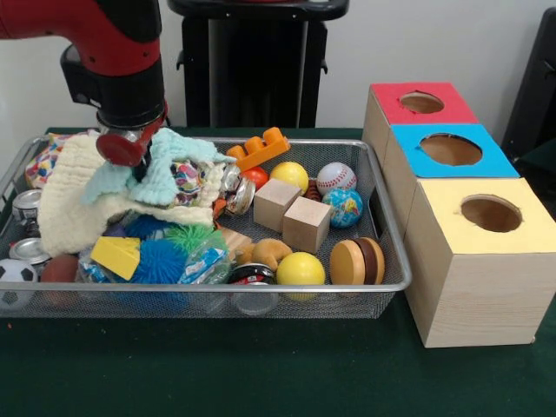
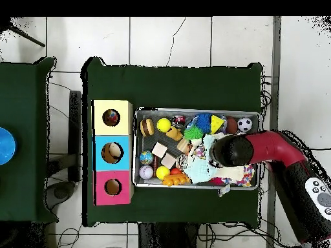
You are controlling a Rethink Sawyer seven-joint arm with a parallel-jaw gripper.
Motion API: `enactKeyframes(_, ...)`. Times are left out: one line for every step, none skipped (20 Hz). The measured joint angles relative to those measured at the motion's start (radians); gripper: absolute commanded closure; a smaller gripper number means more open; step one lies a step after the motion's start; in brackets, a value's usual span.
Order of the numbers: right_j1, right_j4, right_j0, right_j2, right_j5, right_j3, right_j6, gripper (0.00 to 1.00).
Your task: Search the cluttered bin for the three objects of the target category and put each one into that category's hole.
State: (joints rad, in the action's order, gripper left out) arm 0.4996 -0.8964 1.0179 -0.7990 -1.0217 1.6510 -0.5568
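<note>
Gripper: the red and black arm's gripper is lowered into the silver wire mesh bin; whether its jaws are apart cannot be told.
Spotted cloth: a white cloth with coloured spots is seen between the mint-green cloth and the cream cloth.
Hole: the round dark hole is cut in the yellow-topped wooden box, beside the bin.

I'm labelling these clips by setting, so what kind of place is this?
Most likely a robotics lab set up for a sorting test. A red arm works over a wire-mesh bin of toys and cloths on a green-covered table, beside wooden boxes with colour-coded holes; cables trail over the tiled floor.
</note>
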Motion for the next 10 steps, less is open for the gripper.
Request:
enactKeyframes(-0.011, -0.008, -0.003, -0.002, 0.016, -0.006, 0.01, 1.0)
enactKeyframes(-0.018, -0.015, -0.005, -0.003, 0.028, -0.011, 0.016, 1.0)
enactKeyframes(-0.023, -0.021, -0.007, -0.003, 0.037, -0.015, 0.02, 1.0)
enactKeyframes(-0.028, -0.027, -0.009, -0.003, 0.046, -0.019, 0.024, 1.0)
enactKeyframes(-0.036, -0.039, -0.01, -0.003, 0.061, -0.024, 0.029, 1.0)
enactKeyframes(-0.04, -0.046, -0.011, -0.003, 0.069, -0.026, 0.033, 1.0)
enactKeyframes(-0.043, -0.051, -0.011, -0.003, 0.074, -0.028, 0.037, 1.0)
enactKeyframes(-0.048, -0.062, -0.011, -0.003, 0.083, -0.03, 0.045, 1.0)
enactKeyframes(-0.051, -0.07, -0.011, -0.004, 0.085, -0.031, 0.054, 1.0)
enactKeyframes(-0.052, -0.072, -0.01, -0.004, 0.085, -0.032, 0.062, 1.0)
